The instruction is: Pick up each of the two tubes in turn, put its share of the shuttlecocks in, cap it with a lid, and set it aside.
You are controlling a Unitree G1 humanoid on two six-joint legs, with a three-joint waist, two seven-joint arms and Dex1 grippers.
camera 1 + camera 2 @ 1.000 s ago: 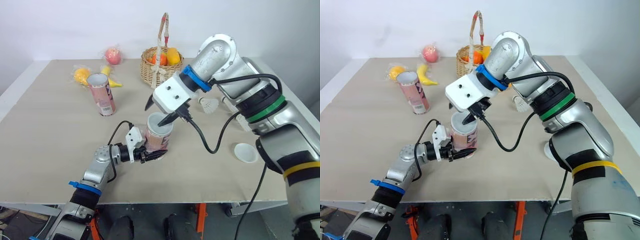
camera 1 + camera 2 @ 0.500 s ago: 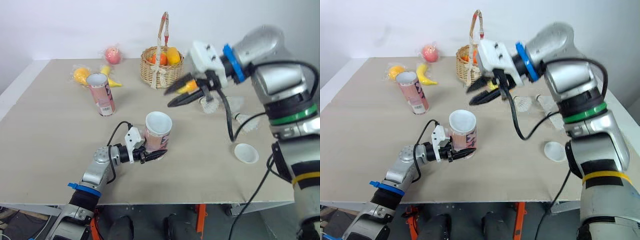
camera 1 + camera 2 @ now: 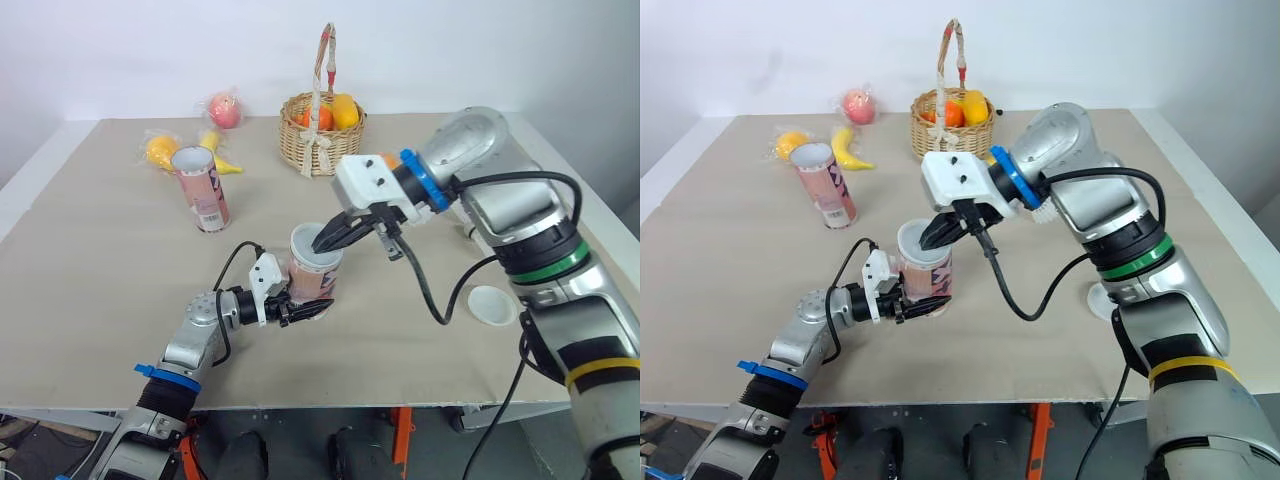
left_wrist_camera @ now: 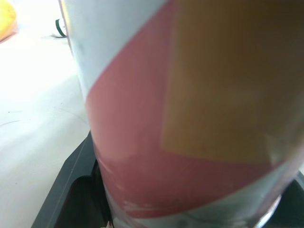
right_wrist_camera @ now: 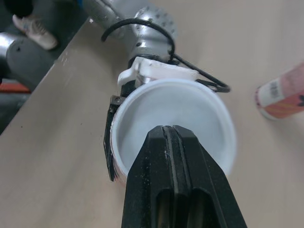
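A pink and white tube (image 3: pixel 315 274) stands upright near the middle of the table, capped with a white lid. My left gripper (image 3: pixel 305 309) is shut on its lower part; in the left wrist view the tube (image 4: pixel 190 118) sits between the black fingers (image 4: pixel 76 190). My right gripper (image 3: pixel 322 240) hovers at the tube's mouth with its fingers pressed together and nothing seen between them. In the right wrist view the shut right gripper (image 5: pixel 173 137) points at the white lid on the tube (image 5: pixel 142 95). A second tube, open, stands at the back left. A white lid (image 3: pixel 492 305) lies to the right.
A wicker basket (image 3: pixel 322 130) of fruit stands at the back centre. Bagged fruit (image 3: pixel 165 150) and a pink one (image 3: pixel 227 110) lie at the back left. The right arm's black cable (image 3: pixel 430 295) loops down over the table between the tube and the lid.
The right gripper swung away to the back right of the table, then came back over the held tube's mouth, shutting on the way. The left gripper and the tube stayed put.
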